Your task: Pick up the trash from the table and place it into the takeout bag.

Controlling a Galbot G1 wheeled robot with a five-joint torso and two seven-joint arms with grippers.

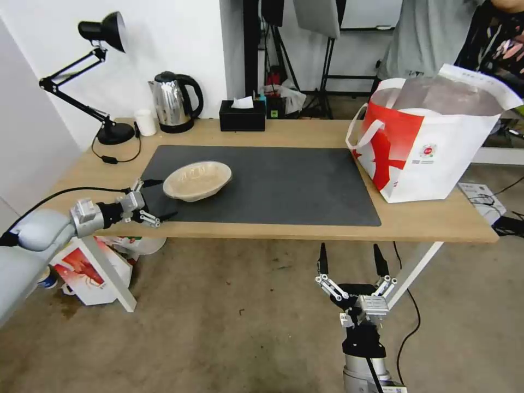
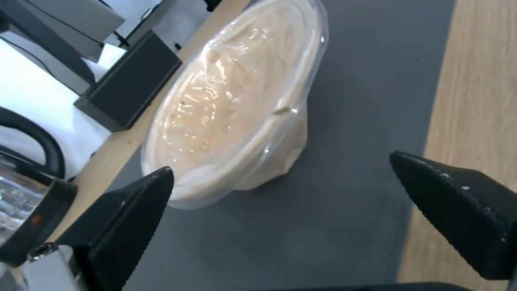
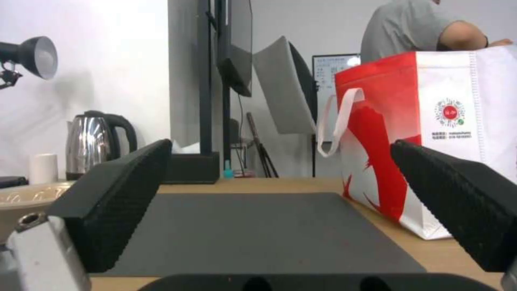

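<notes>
A shallow beige oval bowl (image 1: pixel 197 180) (image 2: pixel 232 105), the trash on view, rests on the left part of the dark grey mat (image 1: pixel 273 185) of the light-wood table (image 1: pixel 426 221). My left gripper (image 1: pixel 158 199) (image 2: pixel 280 190) is open just left of and in front of the bowl, its fingers apart and holding nothing. The takeout bag (image 1: pixel 431 142) (image 3: pixel 431 133), white with a red side panel, stands open at the table's right end. My right gripper (image 1: pixel 352 256) (image 3: pixel 280 173) hangs open near the table's front edge, above the tabletop, empty.
A black desk lamp (image 1: pixel 103 76), a small white cup (image 1: pixel 145 122), a steel kettle (image 1: pixel 173 102) and a black tissue box (image 1: pixel 243 115) line the back edge. A red-and-white bag (image 1: pixel 90 270) sits on the floor under the left end. A person stands behind the takeout bag.
</notes>
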